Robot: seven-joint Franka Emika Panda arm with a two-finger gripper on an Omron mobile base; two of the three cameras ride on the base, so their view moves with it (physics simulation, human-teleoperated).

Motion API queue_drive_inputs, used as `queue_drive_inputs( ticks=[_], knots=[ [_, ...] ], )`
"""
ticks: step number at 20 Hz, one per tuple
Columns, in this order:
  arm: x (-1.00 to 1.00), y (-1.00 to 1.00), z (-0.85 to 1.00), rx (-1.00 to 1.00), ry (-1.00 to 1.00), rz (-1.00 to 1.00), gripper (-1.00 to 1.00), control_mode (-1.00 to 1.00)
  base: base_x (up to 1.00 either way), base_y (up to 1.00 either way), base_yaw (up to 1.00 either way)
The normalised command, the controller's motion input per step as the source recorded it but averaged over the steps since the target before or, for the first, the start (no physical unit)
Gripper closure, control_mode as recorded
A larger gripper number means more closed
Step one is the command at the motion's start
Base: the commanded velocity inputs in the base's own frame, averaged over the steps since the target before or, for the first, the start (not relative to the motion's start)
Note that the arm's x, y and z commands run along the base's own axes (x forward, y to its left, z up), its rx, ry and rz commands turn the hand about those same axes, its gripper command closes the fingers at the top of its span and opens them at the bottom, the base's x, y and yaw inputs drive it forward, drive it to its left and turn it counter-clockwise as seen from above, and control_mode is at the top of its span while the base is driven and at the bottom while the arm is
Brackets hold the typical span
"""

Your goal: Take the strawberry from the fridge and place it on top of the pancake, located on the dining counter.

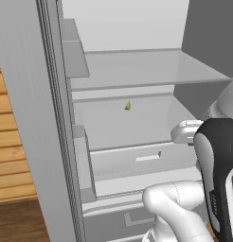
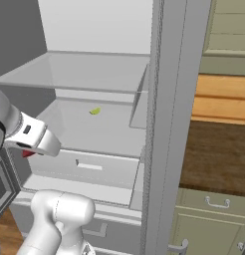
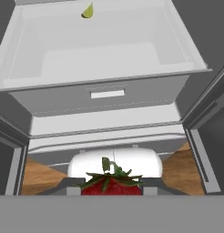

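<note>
The fridge [image 1: 151,71] stands open in front of me, its pale grey shelves and a closed drawer [image 3: 109,93] showing. My gripper [image 3: 111,190] is shut on the strawberry [image 3: 112,184], a small red berry with green leaves, held just in front of and below the drawer. From the right base view a red sliver of the strawberry [image 2: 28,154] peeks out under the white hand, near the fridge's left side. In the left base view the hand [image 1: 186,132] sits at the right end of the middle shelf. The pancake and the dining counter are out of view.
A small yellow-green fruit [image 1: 128,106] lies at the back of the middle shelf [image 2: 95,111]. The fridge doors [image 1: 28,118] [image 2: 172,124] stand open on both sides of me. A dark wooden counter over green cabinets [image 2: 214,154] lies to the right.
</note>
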Motion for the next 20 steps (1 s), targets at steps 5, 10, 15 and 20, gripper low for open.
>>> queue_drive_inputs(
  ticks=[5, 10, 15, 20],
  knots=[
    [-0.04, 0.0, -0.03, -0.02, 0.0, 0.0, 1.0, -1.0, 0.0, 0.0, 0.0],
    [0.0, 0.0, -0.01, 0.0, 0.02, 0.0, 1.0, -1.0, 0.0, 0.0, 0.0],
    [0.0, 0.0, 0.0, 0.0, 0.0, 0.0, 1.0, -1.0, 0.0, 0.0, 0.0],
    [0.0, 0.0, 0.0, 0.0, 0.0, 0.0, 1.0, -1.0, 0.0, 0.0, 0.0]
  ],
)
